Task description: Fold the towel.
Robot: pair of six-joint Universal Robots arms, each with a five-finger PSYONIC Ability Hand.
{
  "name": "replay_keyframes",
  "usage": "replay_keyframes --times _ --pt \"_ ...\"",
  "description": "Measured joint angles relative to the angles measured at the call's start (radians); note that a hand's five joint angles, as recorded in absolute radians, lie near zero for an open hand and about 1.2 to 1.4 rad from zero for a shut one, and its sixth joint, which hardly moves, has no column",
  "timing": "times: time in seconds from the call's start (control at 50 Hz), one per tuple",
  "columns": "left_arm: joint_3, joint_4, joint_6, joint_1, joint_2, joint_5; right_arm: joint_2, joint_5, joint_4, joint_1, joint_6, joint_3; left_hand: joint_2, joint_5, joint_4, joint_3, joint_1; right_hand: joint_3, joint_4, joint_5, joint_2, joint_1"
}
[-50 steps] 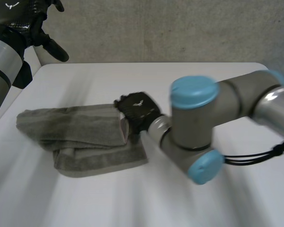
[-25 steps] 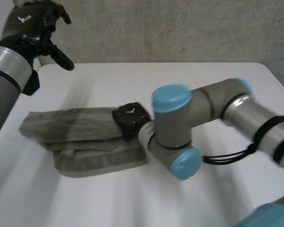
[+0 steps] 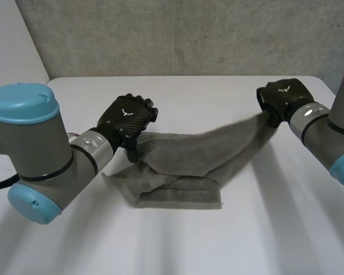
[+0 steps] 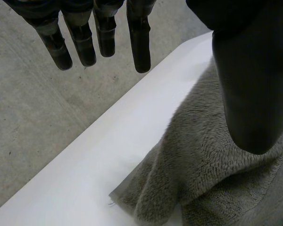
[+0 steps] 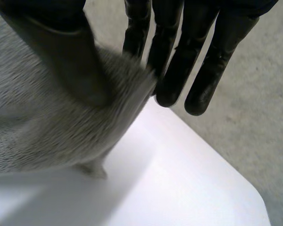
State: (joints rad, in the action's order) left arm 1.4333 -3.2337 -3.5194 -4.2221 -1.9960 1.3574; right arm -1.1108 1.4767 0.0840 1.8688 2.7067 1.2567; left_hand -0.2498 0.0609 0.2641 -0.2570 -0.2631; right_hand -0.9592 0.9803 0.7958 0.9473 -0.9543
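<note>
Both white-emblemed: right robot hand [image 3: 284, 98] pinches towel [image 3: 189, 156], left robot hand [image 3: 126, 119] touches.

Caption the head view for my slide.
Right hand pinches one towel end aloft; left hand rests on the other end.

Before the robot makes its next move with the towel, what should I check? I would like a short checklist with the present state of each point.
1. The right hand pinches the towel between thumb and fingers: ok.
2. The held end is raised off the table, as the head view shows: ok.
3. The left hand secures the other end: cannot tell. Its fingers are straight and off the cloth. Its thumb is over the cloth, but whether it presses is unclear.
4. The rest of the towel lies flat: not ok, it is bunched in layers near the left hand.
5. The towel lies inside the table's edges: ok.
</note>
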Motion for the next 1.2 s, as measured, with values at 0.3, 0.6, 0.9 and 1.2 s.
replay_keyframes --times 0.3,0.6,0.9,1.2 --pt "0.138 0.033 -0.004 0.007 0.134 -0.001 -0.048 0.093 -0.036 0.083 -0.024 0.157 0.0 0.0 0.0 0.0 0.0 0.721 -0.733 -0.74 -0.713 0.726" --pt "0.41 -0.01 -0.02 0.101 0.198 -0.101 -0.176 -0.029 -0.075 0.098 -0.152 0.343 0.0 0.003 0.0 0.0 0.0 0.721 -0.733 -0.74 -0.713 0.726" --pt "0.353 -0.078 -0.063 0.077 0.051 -0.092 -0.167 -0.043 -0.089 0.058 -0.177 0.439 -0.019 0.047 0.002 -0.003 -0.002 0.721 -0.733 -0.74 -0.713 0.726" --pt "0.31 -0.141 -0.316 -0.019 -0.049 -0.017 -0.158 -0.087 -0.102 0.021 -0.167 0.467 -0.047 0.065 0.017 -0.024 -0.036 0.721 -0.733 -0.74 -0.713 0.726"
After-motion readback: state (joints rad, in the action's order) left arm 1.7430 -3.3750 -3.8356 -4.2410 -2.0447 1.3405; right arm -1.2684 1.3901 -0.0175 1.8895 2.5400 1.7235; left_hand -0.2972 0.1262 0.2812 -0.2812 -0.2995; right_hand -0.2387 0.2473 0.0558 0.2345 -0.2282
